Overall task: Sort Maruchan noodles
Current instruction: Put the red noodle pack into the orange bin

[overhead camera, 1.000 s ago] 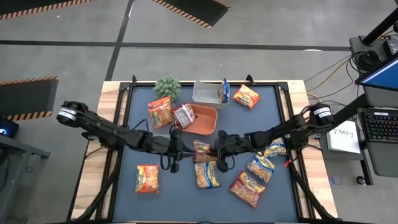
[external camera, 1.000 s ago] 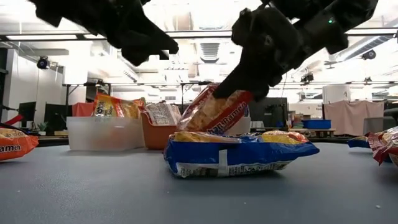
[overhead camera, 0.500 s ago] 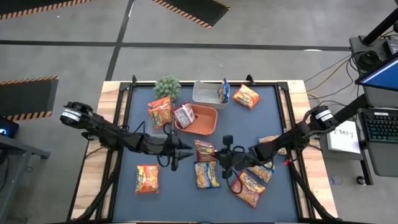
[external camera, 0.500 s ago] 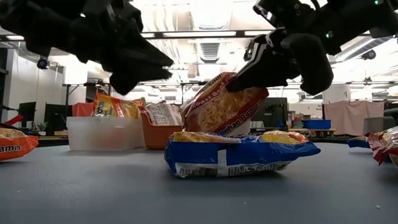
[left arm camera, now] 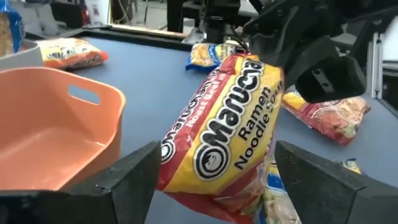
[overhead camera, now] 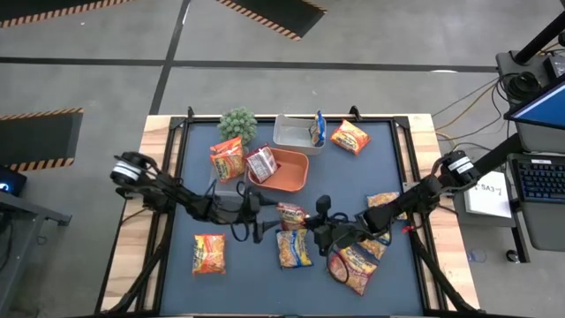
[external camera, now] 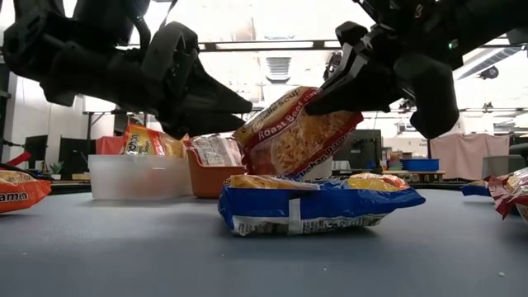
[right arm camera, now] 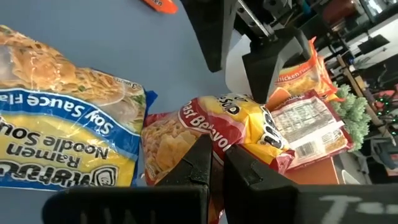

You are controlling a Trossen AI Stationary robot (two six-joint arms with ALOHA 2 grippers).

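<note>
Red packet point(external camera: 293, 132) pinched by one edge in right gripper point(external camera: 330, 97), fingers clamped; left gripper point(left arm camera: 211, 180) spread wide either side; light, crinkly, slippery; brittle inside.

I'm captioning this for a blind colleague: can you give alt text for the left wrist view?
A red-and-yellow Maruchan ramen packet hangs tilted between the left gripper's open fingers, pinched at its far end by the right gripper. An orange tray sits beside it on the blue table, with more packets lying beyond.
</note>
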